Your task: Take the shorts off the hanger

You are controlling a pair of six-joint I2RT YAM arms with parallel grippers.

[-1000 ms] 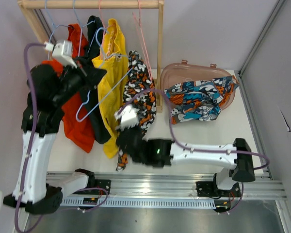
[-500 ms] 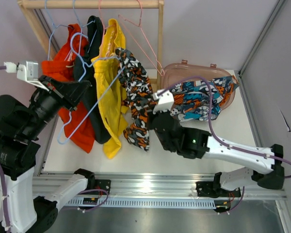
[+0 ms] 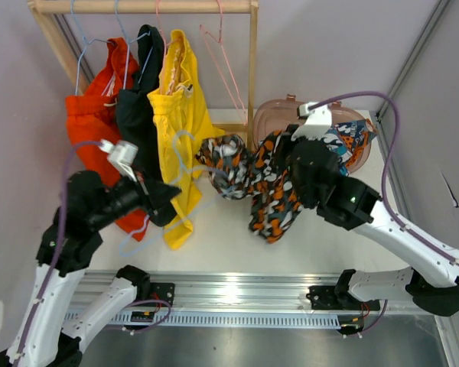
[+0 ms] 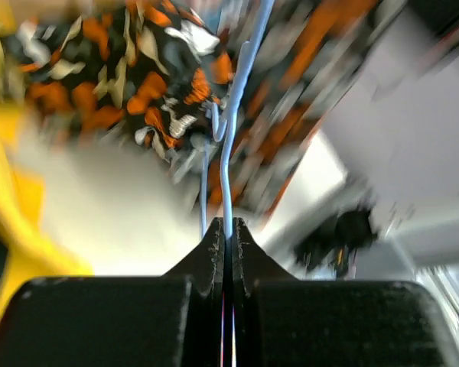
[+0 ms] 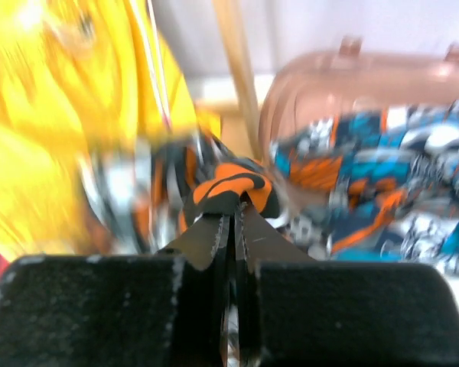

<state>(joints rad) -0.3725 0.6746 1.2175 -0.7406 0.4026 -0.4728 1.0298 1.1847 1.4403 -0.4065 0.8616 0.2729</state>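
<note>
The black-white-orange patterned shorts (image 3: pixel 262 187) hang bunched over the table between the rack and the bin. My right gripper (image 3: pixel 281 157) is shut on their cloth, which shows in the right wrist view (image 5: pixel 231 187) at the fingertips (image 5: pixel 233 214). My left gripper (image 3: pixel 167 201) is shut on a light blue wire hanger (image 3: pixel 185 149), seen in the left wrist view (image 4: pixel 241 92) with its far end at the patterned shorts (image 4: pixel 138 69). Orange-red (image 3: pixel 88 122), black (image 3: pixel 138 107) and yellow shorts (image 3: pixel 176 115) hang on the rack. The teal-orange-black shorts (image 3: pixel 350 136) lie in the bin.
A wooden rack (image 3: pixel 252 84) stands at the back with an empty pink hanger (image 3: pixel 222 69) on its rail. A pink translucent bin (image 3: pixel 271 115) sits at the back right, also in the right wrist view (image 5: pixel 321 76). Grey walls close the left and right sides.
My right gripper has carried the patterned shorts right and back, toward the bin. My left arm has dropped lower and forward, taking the blue hanger away from the rail.
</note>
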